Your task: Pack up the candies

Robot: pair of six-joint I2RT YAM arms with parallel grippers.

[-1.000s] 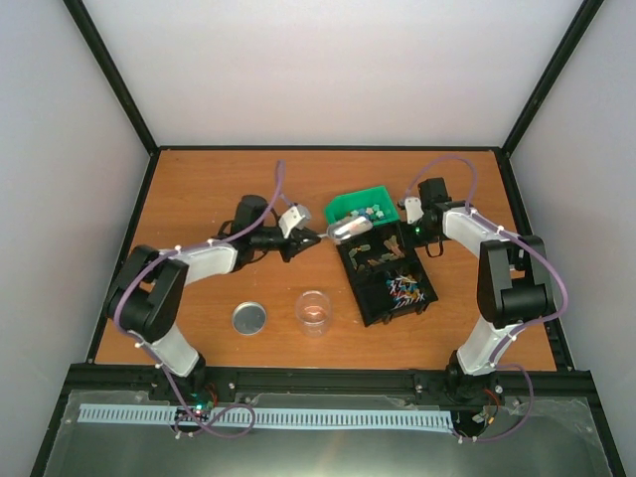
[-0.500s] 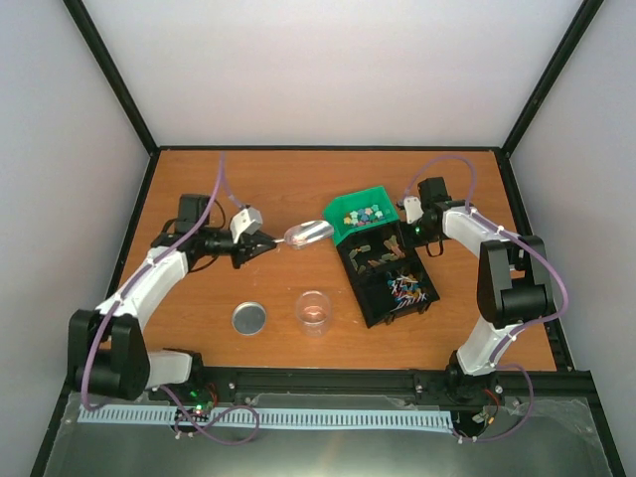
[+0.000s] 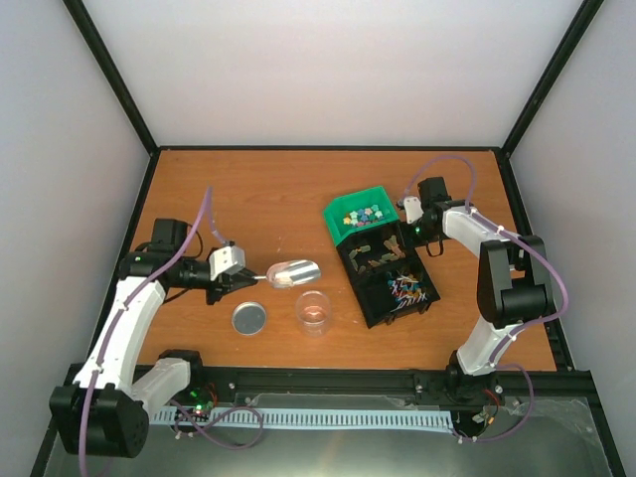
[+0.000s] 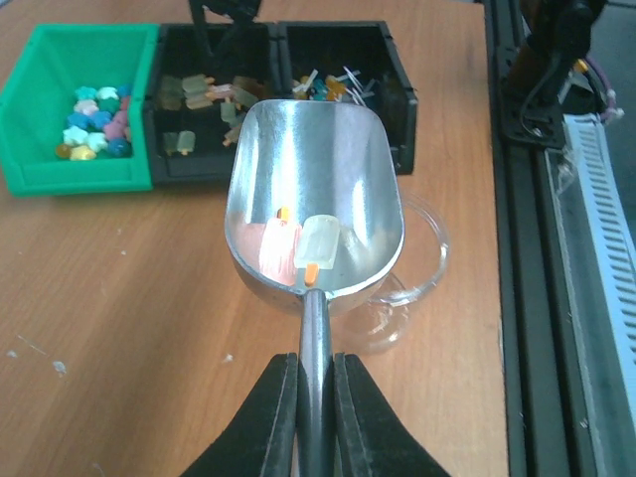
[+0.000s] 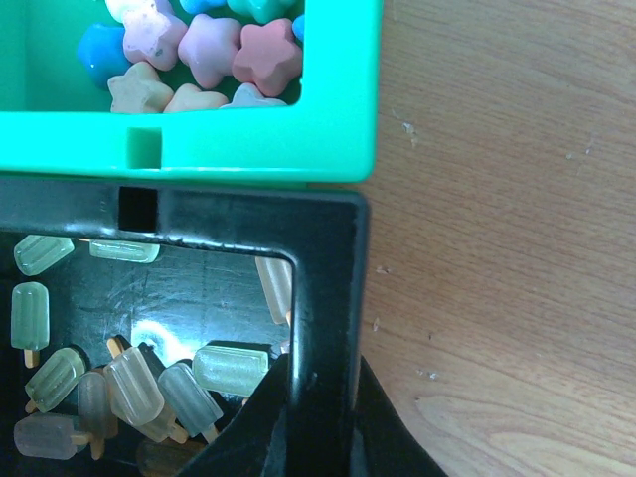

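The candies [image 3: 363,214], small star-shaped pieces in pink, blue, yellow and green, lie in a green bin [image 3: 336,212]; they also show in the left wrist view [image 4: 96,119] and the right wrist view [image 5: 199,45]. My left gripper [image 3: 246,276] [image 4: 316,360] is shut on the handle of a metal scoop [image 3: 293,271] [image 4: 313,189], held level just beyond a clear cup [image 3: 314,311] [image 4: 422,263]. The scoop holds two lolly-shaped pieces [image 4: 320,243], one pinkish and one pale, no coloured candies. My right gripper [image 3: 417,229] [image 5: 320,373] is shut on the wall of the black bin [image 5: 328,288].
Two joined black bins [image 3: 370,298] sit near the green one, one with pale lolly-shaped pieces [image 5: 129,383], one with thin coloured sticks [image 3: 405,288]. A round metal lid [image 3: 249,318] lies left of the cup. The table's near rail [image 4: 556,199] runs close to the cup.
My left arm has drawn the scoop away from the green bin, leftward and toward the near edge, to just beside the cup. The right arm has not moved.
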